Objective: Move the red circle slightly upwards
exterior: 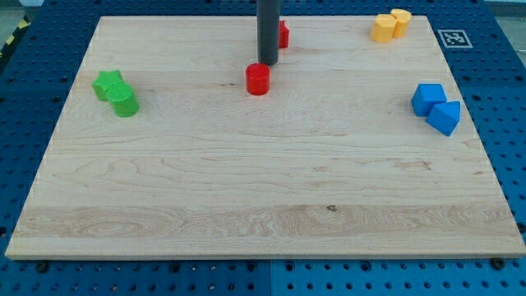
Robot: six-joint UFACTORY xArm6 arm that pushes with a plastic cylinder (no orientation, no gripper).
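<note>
The red circle point(258, 79) is a short red cylinder on the wooden board point(263, 181), upper middle. My tip point(268, 63) is the lower end of the dark rod, just above and slightly right of the red circle in the view, very near or touching its top edge. A second red block point(283, 34) sits behind the rod near the view's top, mostly hidden, so its shape is unclear.
A green star point(108, 83) and a green cylinder point(125, 102) lie together at the left. Two yellow blocks point(389, 25) lie at the top right. Two blue blocks point(436, 107) lie at the right edge.
</note>
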